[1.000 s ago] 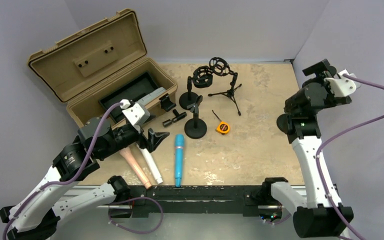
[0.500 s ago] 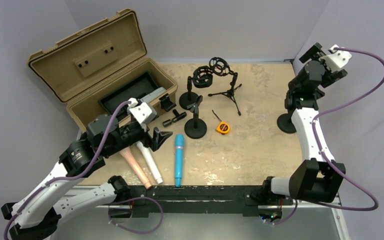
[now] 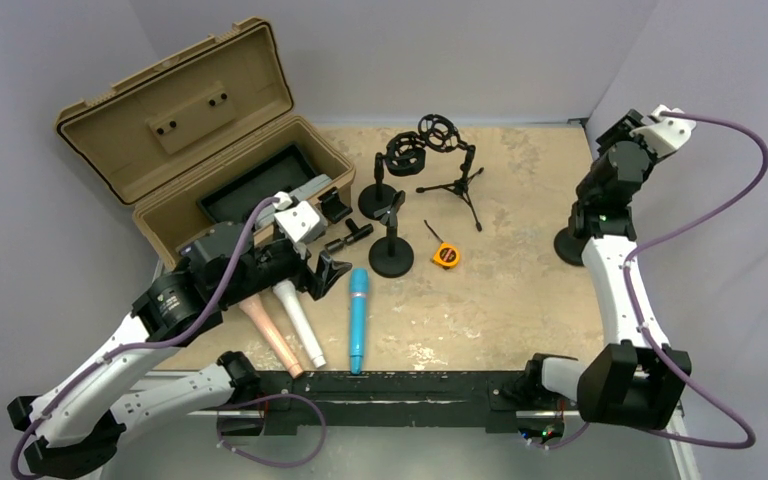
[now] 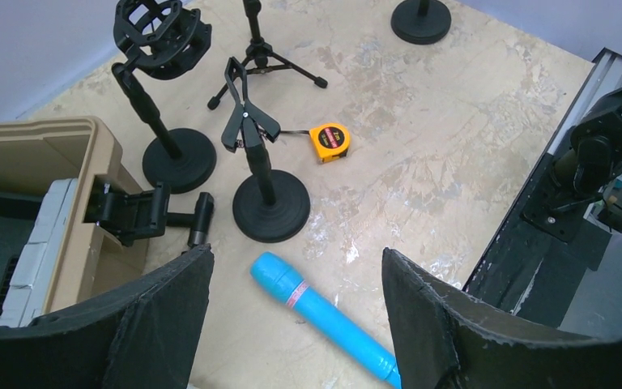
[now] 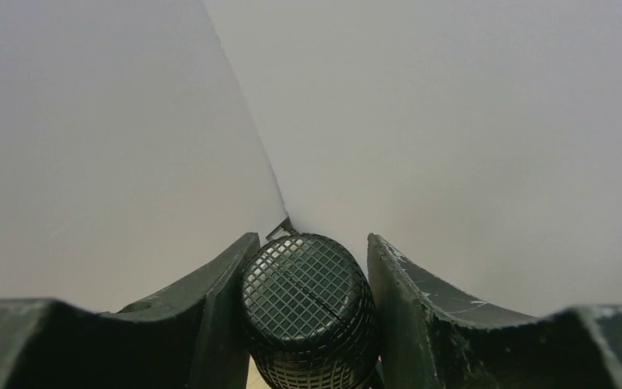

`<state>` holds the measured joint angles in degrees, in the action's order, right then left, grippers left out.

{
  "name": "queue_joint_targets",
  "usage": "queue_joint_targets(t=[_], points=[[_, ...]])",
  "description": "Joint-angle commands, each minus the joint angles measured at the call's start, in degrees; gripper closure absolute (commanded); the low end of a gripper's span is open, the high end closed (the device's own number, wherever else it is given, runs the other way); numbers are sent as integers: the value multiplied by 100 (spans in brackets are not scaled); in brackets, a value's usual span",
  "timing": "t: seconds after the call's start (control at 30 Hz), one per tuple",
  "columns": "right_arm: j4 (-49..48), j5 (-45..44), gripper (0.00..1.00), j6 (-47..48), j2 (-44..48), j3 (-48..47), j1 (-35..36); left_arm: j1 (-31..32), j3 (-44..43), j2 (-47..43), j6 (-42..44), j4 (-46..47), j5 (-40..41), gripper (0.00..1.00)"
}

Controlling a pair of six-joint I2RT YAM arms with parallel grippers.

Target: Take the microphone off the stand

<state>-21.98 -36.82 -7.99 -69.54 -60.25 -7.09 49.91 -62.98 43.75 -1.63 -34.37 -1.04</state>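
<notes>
A black mesh-headed microphone stands upright between my right gripper's fingers, which press on both sides of its head. In the top view the right gripper is high at the far right, above the stand's round black base; the arm hides the microphone there. My left gripper hangs open over a blue microphone lying on the table, holding nothing.
An open tan toolbox sits at the back left. Two round-base stands, a tripod stand and an orange tape measure stand mid-table. A white microphone and a pinkish one lie front left. Grey walls close the right side.
The right arm has come down and turned toward the far right corner, and its jaws have come together on the microphone's head. The left gripper has drifted right toward the blue microphone.
</notes>
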Motion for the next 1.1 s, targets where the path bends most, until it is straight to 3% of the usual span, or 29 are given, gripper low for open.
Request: queue_joint_targets(t=[0.0, 0.2, 0.37, 0.5, 0.8, 1.07], points=[[-246, 380, 74, 91, 523, 162, -11, -16, 16, 65, 136, 169, -70, 26], [516, 1005, 98, -349, 1007, 30, 89, -16, 22, 208, 136, 172, -98, 27], [1291, 1619, 100, -612, 1371, -36, 374, -17, 44, 293, 136, 187, -74, 27], [1627, 1960, 100, -553, 1738, 72, 1120, -15, 53, 385, 128, 195, -72, 27], [913, 2940, 100, -496, 1891, 435, 1897, -16, 169, 518, 136, 299, 75, 28], [630, 2649, 100, -681, 1512, 377, 2626, -16, 267, 527, 136, 372, 395, 29]])
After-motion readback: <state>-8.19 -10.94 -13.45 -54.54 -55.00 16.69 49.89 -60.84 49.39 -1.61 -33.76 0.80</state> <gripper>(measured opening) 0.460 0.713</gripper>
